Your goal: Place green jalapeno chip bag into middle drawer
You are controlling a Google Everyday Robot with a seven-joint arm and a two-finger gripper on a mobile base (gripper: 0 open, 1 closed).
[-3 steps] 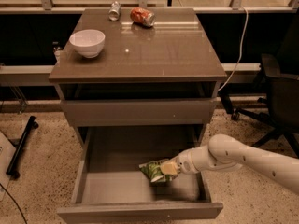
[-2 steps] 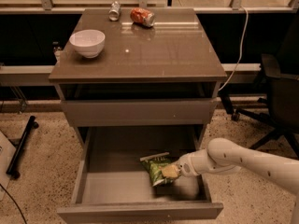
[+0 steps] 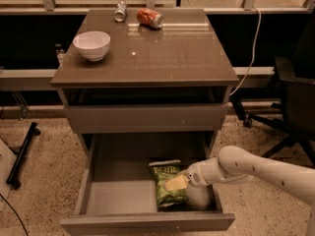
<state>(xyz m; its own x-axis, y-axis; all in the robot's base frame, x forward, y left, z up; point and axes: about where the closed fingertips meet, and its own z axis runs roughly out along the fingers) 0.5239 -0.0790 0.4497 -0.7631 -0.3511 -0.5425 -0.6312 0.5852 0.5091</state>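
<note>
Since 1 s ago: the bag (image 3: 168, 187) has swung from lying skewed to lying lengthwise, one sealed end toward the tabletop's (image 3: 177, 58) front edge and the other toward the drawer (image 3: 118, 199) front. It also sits lower in the drawer. The arm (image 3: 256, 168) has dropped with it.

Now: the claw (image 3: 177, 183) is inside the open drawer, below the tabletop's front-right corner. It is open at the bag's right edge, and one pale finger (image 3: 175, 183) overlaps the foil. The bag is in the right half of the drawer and looks down on the bottom or just above it; I can't tell if it touches.

Step, as I read it: end of the place, during release. Next move: let the bag settle flat, then pull up and back out to the right, clear of the drawer's right wall and the closed drawer front above. The foil may cling to the finger on the way out.

The bowl (image 3: 92, 44) near the left edge and the red can (image 3: 149, 17) at the back edge aren't involved.
</note>
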